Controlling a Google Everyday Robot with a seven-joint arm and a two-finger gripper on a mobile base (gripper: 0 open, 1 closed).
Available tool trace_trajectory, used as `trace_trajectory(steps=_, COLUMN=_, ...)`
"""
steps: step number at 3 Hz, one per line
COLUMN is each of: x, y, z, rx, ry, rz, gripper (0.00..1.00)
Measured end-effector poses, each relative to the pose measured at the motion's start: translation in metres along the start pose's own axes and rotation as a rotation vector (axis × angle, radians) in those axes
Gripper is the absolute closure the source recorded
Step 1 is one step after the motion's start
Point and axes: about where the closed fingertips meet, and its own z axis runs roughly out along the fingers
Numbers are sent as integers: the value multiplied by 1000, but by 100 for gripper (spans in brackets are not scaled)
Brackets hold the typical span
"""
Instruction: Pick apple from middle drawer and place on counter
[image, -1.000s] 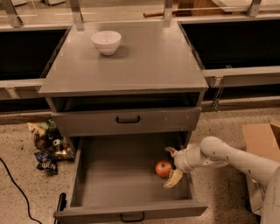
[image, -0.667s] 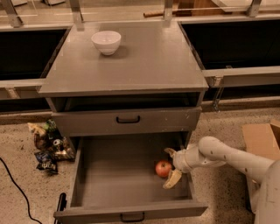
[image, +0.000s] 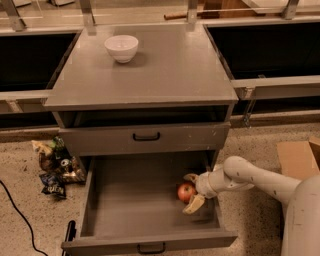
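Camera view shows the apple (image: 185, 190), small, round and red with a yellowish patch, lying on the flat grey floor of the middle drawer (image: 130, 200). The drawer is pulled out below the front edge of the tabletop (image: 165, 70), and the apple sits under the front right corner, close to the drawer's right wall. The gripper (image: 188, 194) reaches in from the right over that wall, its jaws spread apart with the apple between them. I cannot tell whether they touch it. Left of the apple the drawer floor is bare up to the left wall. A closed drawer front (image: 145, 137) sits just above. On the tabletop a white bowl (image: 121, 47) stands near the back left corner, and the surface toward the front and right edges is bare.
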Motion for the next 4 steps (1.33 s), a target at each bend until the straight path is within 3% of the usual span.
trace_trajectory(steps=2, x=10, y=4, z=22, rx=-63, ry=-25, rz=29, gripper=62)
trace_trajectory(steps=3, x=8, y=4, z=20, rx=-64, ry=-25, rz=29, gripper=85)
trace_trajectory(steps=4, x=-3, y=5, z=-7, rx=-28, ry=-47, rz=-19, gripper=100)
